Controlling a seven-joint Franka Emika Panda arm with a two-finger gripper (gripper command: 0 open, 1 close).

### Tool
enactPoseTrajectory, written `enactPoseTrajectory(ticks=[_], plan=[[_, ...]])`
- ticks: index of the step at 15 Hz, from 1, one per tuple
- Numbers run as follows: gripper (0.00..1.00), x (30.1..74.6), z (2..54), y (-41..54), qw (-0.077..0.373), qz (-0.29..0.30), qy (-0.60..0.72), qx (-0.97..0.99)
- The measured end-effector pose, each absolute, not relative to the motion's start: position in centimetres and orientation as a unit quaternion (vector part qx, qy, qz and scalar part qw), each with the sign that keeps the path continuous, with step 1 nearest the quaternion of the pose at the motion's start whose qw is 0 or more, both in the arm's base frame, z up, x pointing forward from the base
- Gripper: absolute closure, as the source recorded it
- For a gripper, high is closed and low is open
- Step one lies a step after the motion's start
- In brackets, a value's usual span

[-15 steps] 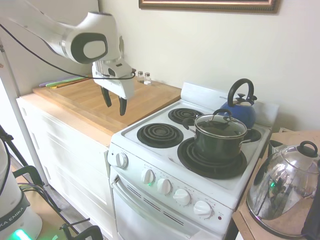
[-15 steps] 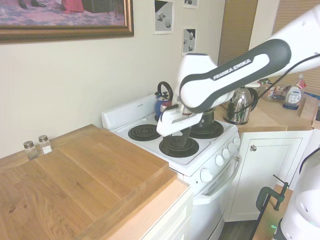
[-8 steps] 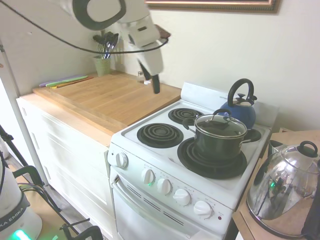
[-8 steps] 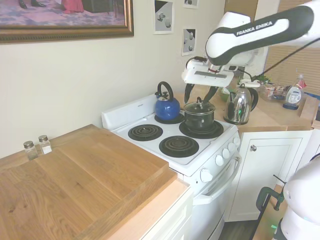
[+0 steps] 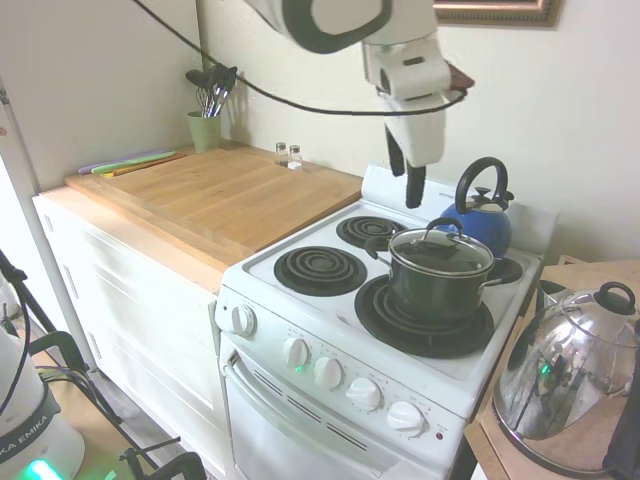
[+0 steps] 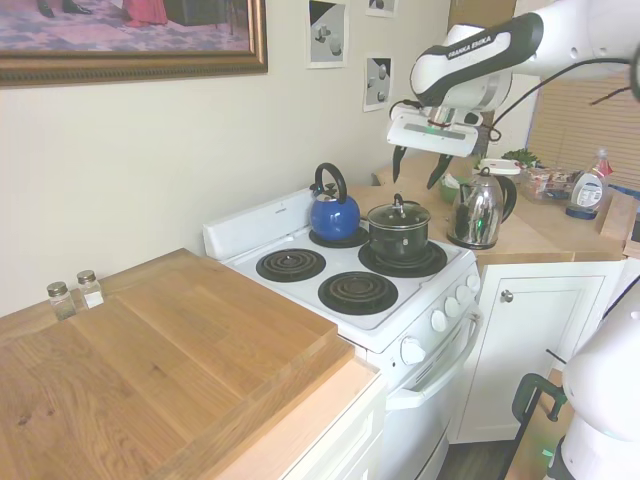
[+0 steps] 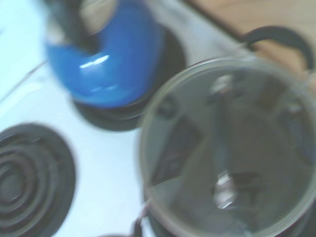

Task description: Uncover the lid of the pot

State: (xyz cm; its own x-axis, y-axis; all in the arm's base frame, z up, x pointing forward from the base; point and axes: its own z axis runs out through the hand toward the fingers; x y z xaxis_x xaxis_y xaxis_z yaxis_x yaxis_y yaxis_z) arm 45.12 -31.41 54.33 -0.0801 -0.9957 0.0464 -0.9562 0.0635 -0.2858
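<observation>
Hanging high above the white electric stove [image 5: 330, 300], the white arm's end effector [image 6: 418, 166] points its two dark fingers downward with a clear gap between them, released and carrying nothing. The round clear glass lid with a metal rim and a black handle on top [image 5: 441, 249] sits closed on the small black cooking pot with a silver rim and short black side handles [image 5: 439, 284], which stands on the front coil burner at the stove's end nearest the shiny metal kettle. In the second exterior view the end effector is almost directly over the lid's handle [image 6: 399, 204], well apart from it in height; in the first exterior view it shows above and toward the wall side of the pot, to the left of the lid's handle. The wrist view, blurred, has the lid [image 7: 229, 145] filling much of the picture and off centre, with the blue kettle [image 7: 106, 61] just beside it. So the coming move is, by my reading, mostly a straight descent with a small shift away from the wall to centre over the handle. How the handle's long axis lies against the line of the fingers cannot be told. The large shiny domed metal kettle [image 5: 565, 375] on the neighbouring table stands clear of that path.
</observation>
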Motion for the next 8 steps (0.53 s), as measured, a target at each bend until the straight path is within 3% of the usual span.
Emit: enactPoseTrajectory(ticks=[5, 6, 8], plan=[[0.00, 50.8, 51.4, -32.3, 0.055, -0.084, 0.723, -0.683], [1.00, 51.5, 50.9, -32.9, 0.049, -0.077, 0.727, -0.681], [1.00, 52.0, 50.5, -34.1, 0.041, -0.067, 0.733, -0.676]])
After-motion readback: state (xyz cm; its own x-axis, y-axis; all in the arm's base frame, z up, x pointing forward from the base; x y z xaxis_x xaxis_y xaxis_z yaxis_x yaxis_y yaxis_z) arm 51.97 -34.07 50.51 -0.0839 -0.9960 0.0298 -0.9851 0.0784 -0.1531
